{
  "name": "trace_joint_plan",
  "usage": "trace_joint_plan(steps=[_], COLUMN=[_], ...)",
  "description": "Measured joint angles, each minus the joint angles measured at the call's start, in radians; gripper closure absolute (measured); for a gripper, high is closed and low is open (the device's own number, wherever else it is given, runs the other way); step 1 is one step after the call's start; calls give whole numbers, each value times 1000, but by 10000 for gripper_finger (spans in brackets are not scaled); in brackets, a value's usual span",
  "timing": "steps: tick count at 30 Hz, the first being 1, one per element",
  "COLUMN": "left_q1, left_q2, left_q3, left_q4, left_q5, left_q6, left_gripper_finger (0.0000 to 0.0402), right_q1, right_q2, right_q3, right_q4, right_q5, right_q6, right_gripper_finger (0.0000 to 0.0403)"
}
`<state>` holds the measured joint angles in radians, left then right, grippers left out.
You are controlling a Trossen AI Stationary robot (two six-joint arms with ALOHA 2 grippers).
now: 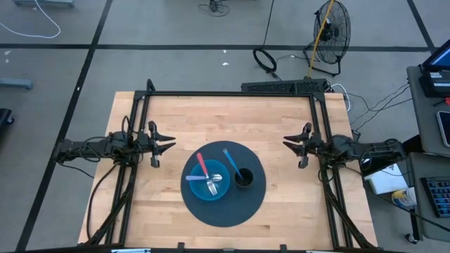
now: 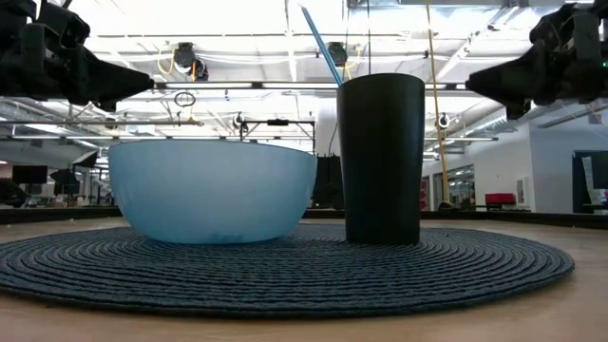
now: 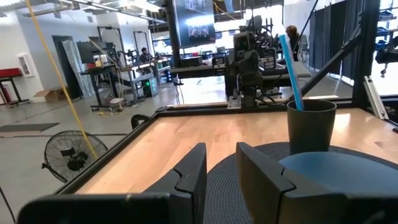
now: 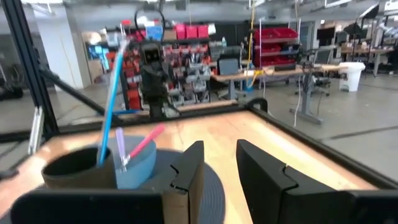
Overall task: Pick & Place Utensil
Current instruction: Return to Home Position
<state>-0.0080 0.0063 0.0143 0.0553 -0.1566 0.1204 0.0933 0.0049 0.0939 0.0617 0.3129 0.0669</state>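
A light blue bowl (image 1: 207, 181) (image 2: 214, 190) and a black cup (image 1: 243, 178) (image 2: 382, 157) stand on a round dark woven mat (image 1: 225, 211). A blue-handled utensil (image 1: 230, 160) (image 3: 291, 71) leans in the cup. In the bowl lie a pink-handled fork and a pale purple-handled spoon. My left gripper (image 1: 166, 144) (image 3: 221, 168) hovers open left of the mat. My right gripper (image 1: 287, 143) (image 4: 219, 168) hovers open right of the mat. Both are above table height and point toward the mat.
The wooden table (image 1: 176, 112) has a black frame rail (image 1: 232, 93) along its far edge and rails down both sides. Bare wood lies between each gripper and the mat, and beyond the mat toward the far edge. A floor fan (image 1: 330, 28) stands off the table.
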Motion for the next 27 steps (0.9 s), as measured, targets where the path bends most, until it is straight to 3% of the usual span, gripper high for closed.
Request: trace_joint_plan(steps=[27], left_q1=[0], left_q2=[0], left_q3=[0], left_q4=[7], left_q5=[0], left_q6=[-1], left_gripper_finger=[309], right_q1=[0], right_q2=[0], right_q3=[2], right_q4=[38], right_q5=[-3], right_q6=[0], right_gripper_finger=[314])
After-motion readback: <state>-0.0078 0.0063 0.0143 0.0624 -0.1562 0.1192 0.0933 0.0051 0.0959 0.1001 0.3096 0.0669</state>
